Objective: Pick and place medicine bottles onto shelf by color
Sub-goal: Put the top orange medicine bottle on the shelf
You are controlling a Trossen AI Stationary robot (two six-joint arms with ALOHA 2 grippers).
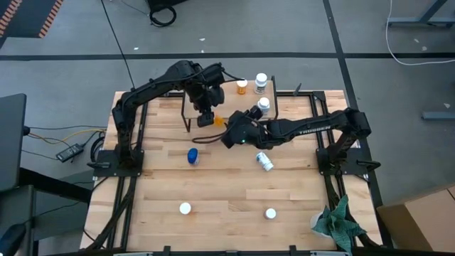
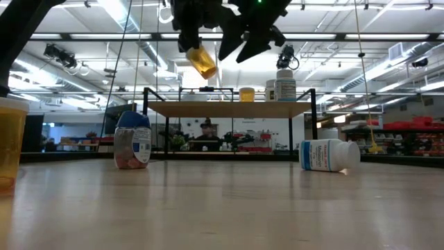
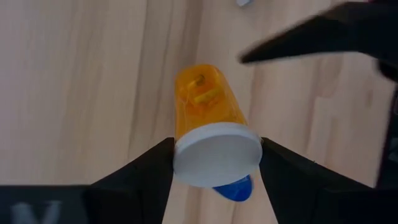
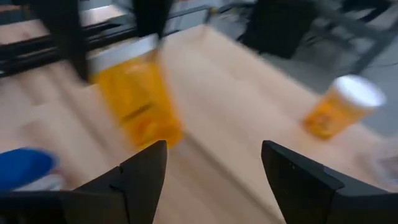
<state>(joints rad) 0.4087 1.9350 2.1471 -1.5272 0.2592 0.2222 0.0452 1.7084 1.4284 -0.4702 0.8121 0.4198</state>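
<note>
My left gripper [image 1: 206,118] is shut on an orange bottle [image 3: 205,99] with a white cap, held high above the table [image 2: 201,61]. My right gripper [image 4: 214,168] is open and empty. It is level with that bottle [image 4: 137,102] and just to its right [image 1: 232,132]. The shelf [image 2: 229,109] stands at the far edge. An orange bottle [image 1: 242,87] and two white bottles [image 1: 261,82] stand upright on it. A blue-topped bottle [image 1: 193,156] stands on the table, and a white bottle [image 1: 264,161] lies on its side. My left gripper pinches the orange bottle's white cap [image 3: 186,158] between its two fingers, one on each side of the cap. The fingers come from above, pointing down. The bottle hangs below them, body downward and tilted, lifted clear of the table.
Two white-capped bottles [image 1: 185,208] [image 1: 271,212] stand near the table's front edge. An orange bottle [image 2: 10,139] stands close to the low camera. A green cloth [image 1: 340,222] lies at the near right corner. The shelf's black legs [image 1: 188,114] stand beside my left gripper.
</note>
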